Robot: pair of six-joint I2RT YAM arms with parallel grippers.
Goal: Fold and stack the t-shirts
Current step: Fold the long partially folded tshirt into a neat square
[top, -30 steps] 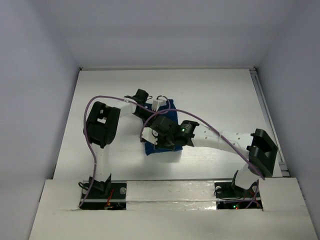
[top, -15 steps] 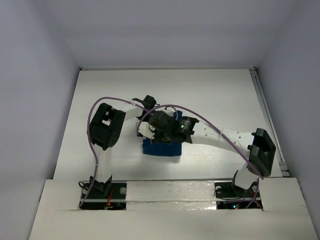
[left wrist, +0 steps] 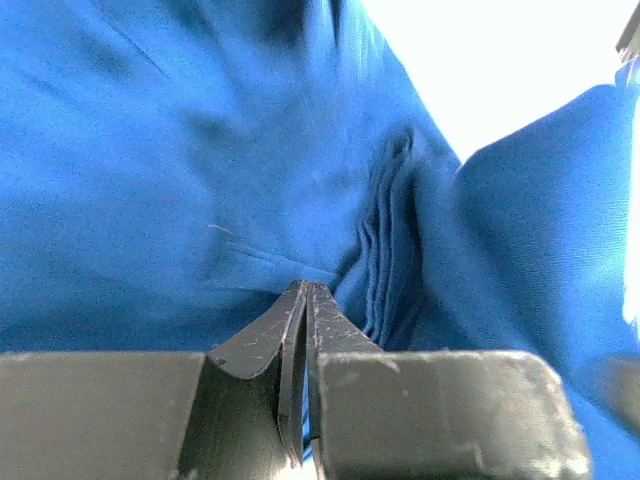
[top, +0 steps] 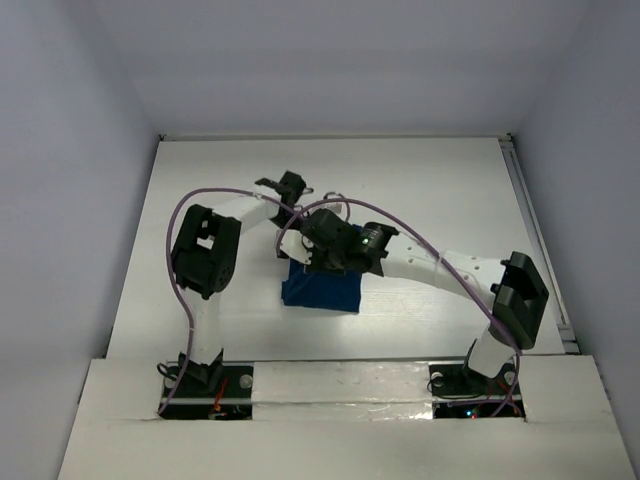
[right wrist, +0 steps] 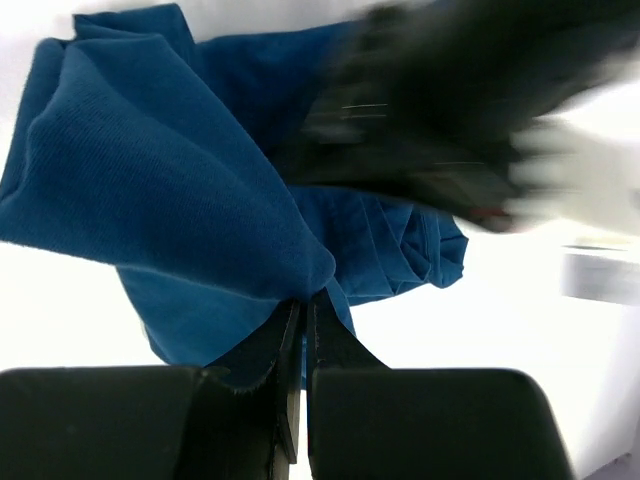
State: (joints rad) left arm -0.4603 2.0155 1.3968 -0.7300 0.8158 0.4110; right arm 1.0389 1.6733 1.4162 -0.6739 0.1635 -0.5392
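Lying mid-table (top: pixel 430 180), toward near edge: t-shirt (top: pixel 320 292), bunched, long axis near-to-far. Clamped on its far end: right gripper (right wrist: pixel 303 300), jaws together on fold. Just beyond, pinching same cloth: left gripper (left wrist: pixel 303 290). Right nearer.

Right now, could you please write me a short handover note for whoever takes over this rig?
Left end effector: shut, pinching a fold of the dark blue cloth t-shirt.
Right end effector: shut on the same shirt's cloth.
Shirt: a compact, rumpled bundle on the white table, both arms at its far edge.
Done: mostly folded.
Left: lay the held edge down, release, smooth. No second shirt in view to stack.
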